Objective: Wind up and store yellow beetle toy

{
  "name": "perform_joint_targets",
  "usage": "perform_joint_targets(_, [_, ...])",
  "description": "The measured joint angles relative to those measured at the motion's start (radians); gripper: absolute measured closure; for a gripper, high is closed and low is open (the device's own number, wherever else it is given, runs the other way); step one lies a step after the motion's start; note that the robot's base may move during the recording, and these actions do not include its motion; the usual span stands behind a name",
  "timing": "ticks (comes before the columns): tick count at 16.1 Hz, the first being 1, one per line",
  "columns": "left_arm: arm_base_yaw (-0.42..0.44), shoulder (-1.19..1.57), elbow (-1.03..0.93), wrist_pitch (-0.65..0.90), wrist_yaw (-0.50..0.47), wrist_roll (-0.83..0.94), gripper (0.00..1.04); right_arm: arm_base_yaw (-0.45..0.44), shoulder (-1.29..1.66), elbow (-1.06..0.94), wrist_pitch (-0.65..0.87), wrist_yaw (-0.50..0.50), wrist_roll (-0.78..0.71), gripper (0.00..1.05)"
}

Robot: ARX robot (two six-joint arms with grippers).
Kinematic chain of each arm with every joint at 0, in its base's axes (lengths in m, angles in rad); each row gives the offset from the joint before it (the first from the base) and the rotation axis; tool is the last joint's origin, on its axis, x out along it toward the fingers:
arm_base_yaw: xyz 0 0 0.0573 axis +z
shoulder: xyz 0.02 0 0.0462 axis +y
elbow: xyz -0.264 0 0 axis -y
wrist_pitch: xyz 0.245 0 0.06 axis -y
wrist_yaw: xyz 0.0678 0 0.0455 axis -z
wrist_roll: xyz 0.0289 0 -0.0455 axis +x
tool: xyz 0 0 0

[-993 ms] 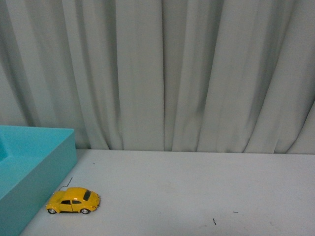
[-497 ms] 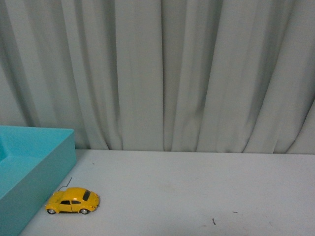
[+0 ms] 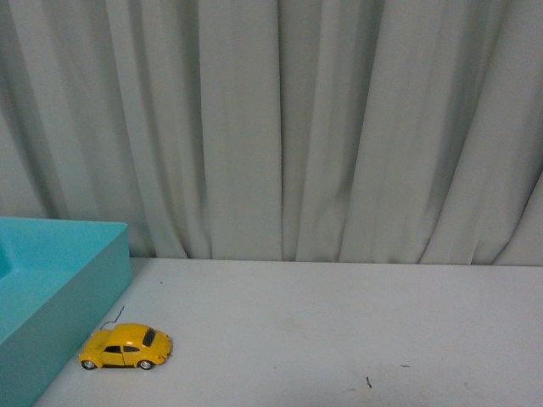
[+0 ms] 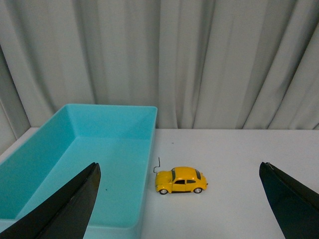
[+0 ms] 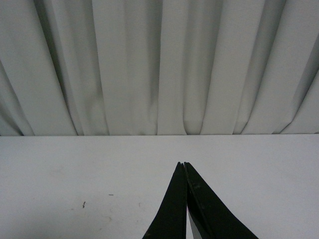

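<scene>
- Yellow beetle toy [image 3: 125,347] is seen on its wheels on the white table [image 3: 339,322], at the near left in the front view.
- It is parked just beside the long outer wall of the teal bin [image 3: 76,280]; a narrow gap is seen between them, no contact.
- The toy is outside the bin; side-on to the front camera.
- A thin bent dark wire [image 3: 114,318] is seen on the table just behind the toy, near the bin wall.
- Left gripper [image 4: 179,166]: jaws spread wide apart, nothing held; toy [image 4: 181,180] and bin [image 4: 99,112] are framed between the fingers [image 4: 65,209], well ahead of them.
- Right gripper [image 5: 183,164]: jaws pressed together, nothing between them, held over bare table.
- A grey pleated curtain [image 3: 297,127] is hung behind the table.
- Small dark specks [image 3: 368,381] are seen on the table at the right.
</scene>
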Motion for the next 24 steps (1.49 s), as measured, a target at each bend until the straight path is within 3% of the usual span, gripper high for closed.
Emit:
perform_joint_targets(1, [0.000,0.000,0.000,0.000,0.000,0.000,0.07,0.000,-0.052,-0.034,0.003,0.000,0.001,1.03])
perform_joint_targets(3, [0.000,0.000,0.000,0.000,-0.001,0.000,0.07,0.000,-0.235,-0.041,-0.208,0.000,0.002,1.03])
perform_joint_targets(7, [0.000,0.000,0.000,0.000,0.000,0.000,0.07,0.000,-0.252,-0.041,-0.206,0.000,0.002,1.03])
perform_joint_targets(9, [0.000,0.000,0.000,0.000,0.000,0.000,0.07,0.000,-0.253,-0.041,-0.205,0.001,0.002,0.96])
perform_joint_targets(13, [0.000,0.000,0.000,0.000,0.000,0.000,0.07,0.000,-0.253,-0.041,-0.205,0.000,0.002,0.50])
perform_joint_targets(14, [0.014,0.015,0.016,-0.057,0.039,-0.016,0.07,0.000,-0.253,-0.041,-0.206,0.001,0.002,0.37])
perform_joint_targets(15, [0.086,0.189,0.064,-0.019,0.148,-0.055,0.07,0.000,-0.252,-0.041,-0.205,-0.001,0.002,0.26])
perform_joint_targets(17, [0.156,0.590,0.214,0.278,0.215,-0.031,0.07,0.000,-0.253,-0.041,-0.206,0.000,0.003,0.04])
perform_joint_targets(18, [0.160,0.814,0.305,0.417,0.210,0.009,0.07,0.000,-0.253,-0.041,-0.205,0.002,0.003,0.07])
perform_joint_targets(20, [0.141,1.214,0.476,0.523,0.197,0.092,0.07,0.000,-0.252,-0.041,-0.206,0.000,0.003,0.07])
perform_joint_targets(22, [0.117,1.518,0.646,0.506,0.218,0.193,0.07,0.000,-0.253,-0.041,-0.206,0.001,0.003,0.07])
perform_joint_targets(24, [0.092,1.744,0.871,0.394,0.307,0.360,0.07,0.000,-0.252,-0.041,-0.206,0.000,0.003,0.07])
